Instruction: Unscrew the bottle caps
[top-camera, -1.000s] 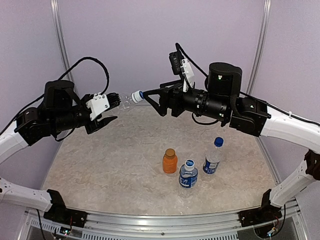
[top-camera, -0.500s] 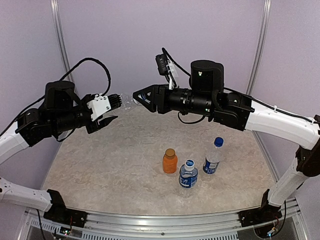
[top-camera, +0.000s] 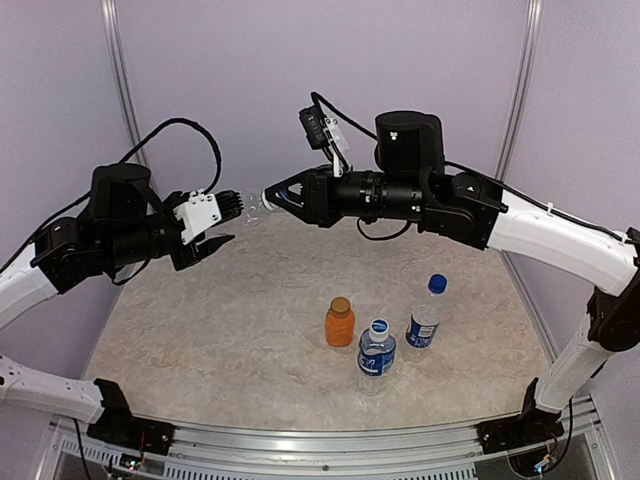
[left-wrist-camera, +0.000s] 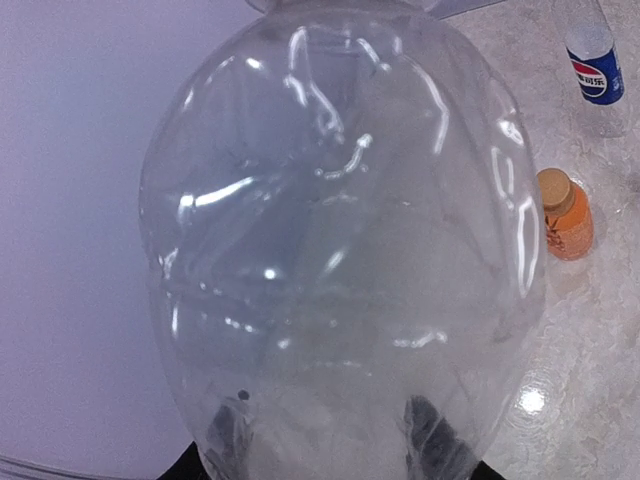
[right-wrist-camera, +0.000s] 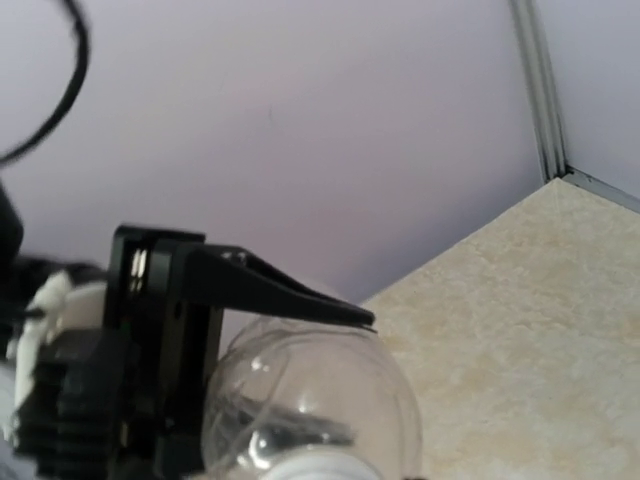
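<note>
Right gripper (top-camera: 276, 194) had advanced over the cap (right-wrist-camera: 305, 468) of the bottle (left-wrist-camera: 340, 250) clamped by left gripper (top-camera: 234, 217); whether right gripper had closed we could not tell; unscrewing pending.

The clear bottle (left-wrist-camera: 340, 250) is thin transparent plastic, glossy, with bright highlights across its moulded wall. The left gripper (top-camera: 236, 218) has matt black plastic fingers (right-wrist-camera: 250, 282). The tabletop (top-camera: 220, 330) is a smooth, marbled beige sheet with a slight sheen. The orange juice bottle (top-camera: 340, 326) is translucent plastic; its golden-brown cap (top-camera: 340, 304) looks matt. A ribbed bare-metal rail (top-camera: 320, 438) lines the near edge.
</note>
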